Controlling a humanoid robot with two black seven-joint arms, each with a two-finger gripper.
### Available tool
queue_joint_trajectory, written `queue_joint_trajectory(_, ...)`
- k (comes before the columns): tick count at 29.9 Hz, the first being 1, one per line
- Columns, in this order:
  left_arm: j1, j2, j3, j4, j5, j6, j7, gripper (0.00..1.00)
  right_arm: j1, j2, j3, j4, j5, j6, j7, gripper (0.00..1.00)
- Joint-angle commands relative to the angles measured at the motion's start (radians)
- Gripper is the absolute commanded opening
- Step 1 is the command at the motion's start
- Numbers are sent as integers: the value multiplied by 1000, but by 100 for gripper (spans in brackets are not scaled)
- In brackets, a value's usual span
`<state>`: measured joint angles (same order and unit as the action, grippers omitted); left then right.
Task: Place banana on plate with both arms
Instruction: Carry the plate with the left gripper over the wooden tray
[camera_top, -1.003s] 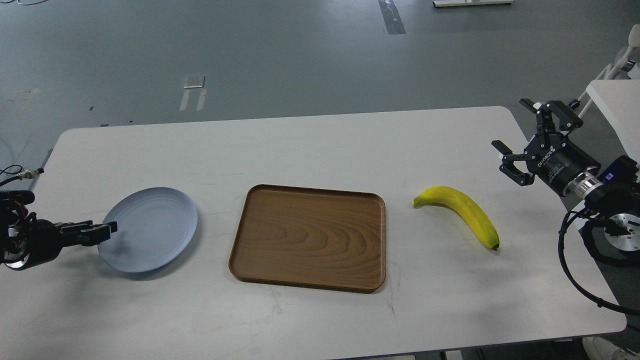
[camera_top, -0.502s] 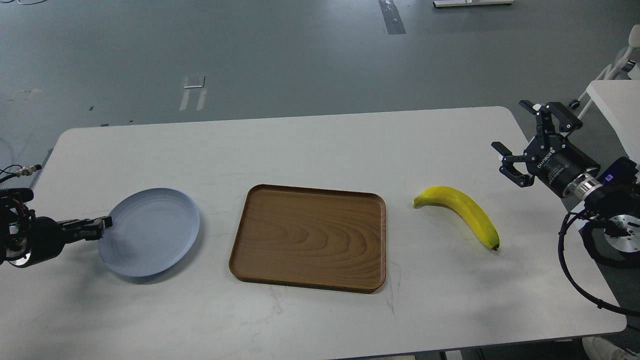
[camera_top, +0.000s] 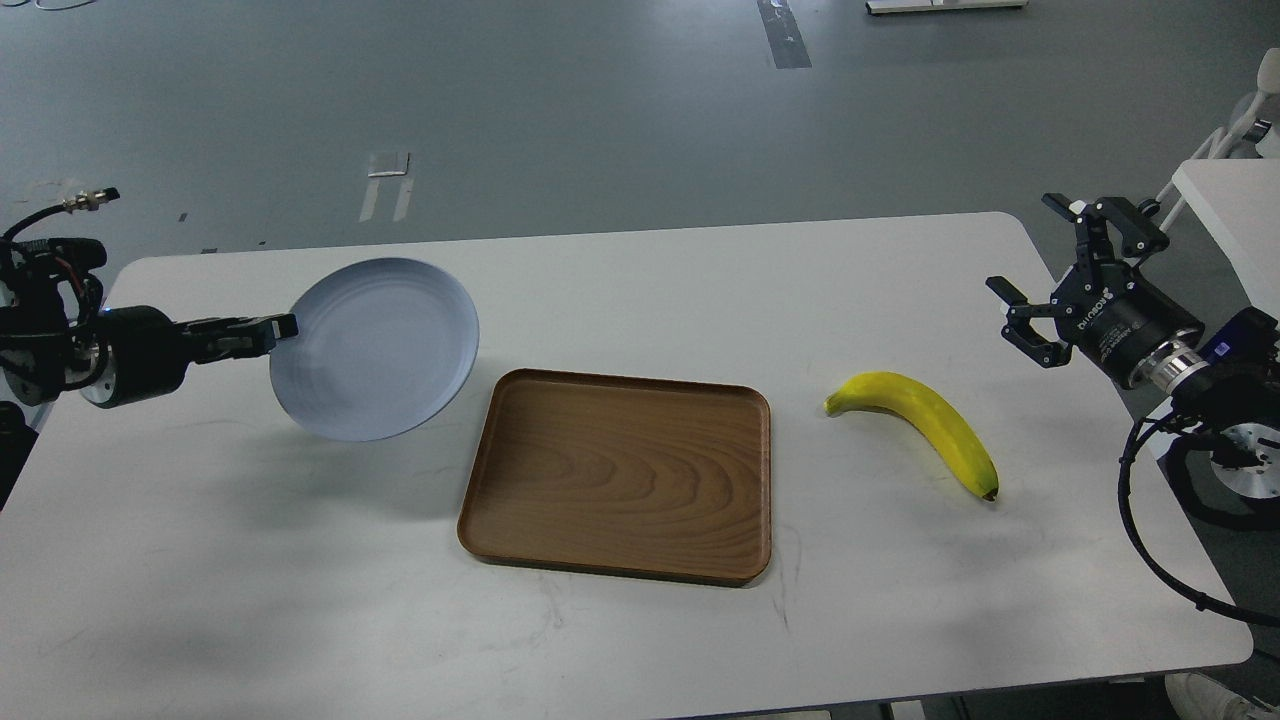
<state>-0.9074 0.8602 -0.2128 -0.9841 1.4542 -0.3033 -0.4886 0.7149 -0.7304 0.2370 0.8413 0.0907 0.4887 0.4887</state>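
The pale blue-grey plate (camera_top: 375, 348) hangs in the air above the table's left part, tilted toward me, left of the tray. My left gripper (camera_top: 272, 331) is shut on the plate's left rim and holds it up. The yellow banana (camera_top: 925, 422) lies on the table to the right of the tray, stem end to the left, dark tip toward the front right. My right gripper (camera_top: 1038, 255) is open and empty, raised over the table's right edge, up and to the right of the banana.
A rectangular brown wooden tray (camera_top: 620, 475) lies in the middle of the white table (camera_top: 640, 620). Another white table's corner (camera_top: 1235, 215) and a chair stand past the right edge. Grey floor lies beyond the far edge.
My left gripper has lifted the plate off the table and carried it up and to the right, toward the tray. The right gripper and banana have barely moved.
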Motion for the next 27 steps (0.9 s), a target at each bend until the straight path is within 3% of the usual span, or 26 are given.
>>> queue_joint_trajectory(1,-65,-91,10,-44,14,-20,0,0,-2,-1,-1,-1,0,0,0,100)
queue_joint_trajectory(8,-149,-283,102,-13,118,-20,0,0,-2,-9,1,-1,0,0,0,100)
queue_joint_trajectory(16,-157,-441,171,91,124,-19,0,0,-6,-9,1,-1,0,0,0,100)
queue_joint_trajectory(22,-150,-539,185,218,123,-19,0,0,-9,-9,1,-1,0,0,0,100)
queue_joint_trajectory(27,-140,-578,222,257,123,-19,0,0,-9,-9,1,-1,0,0,0,100)
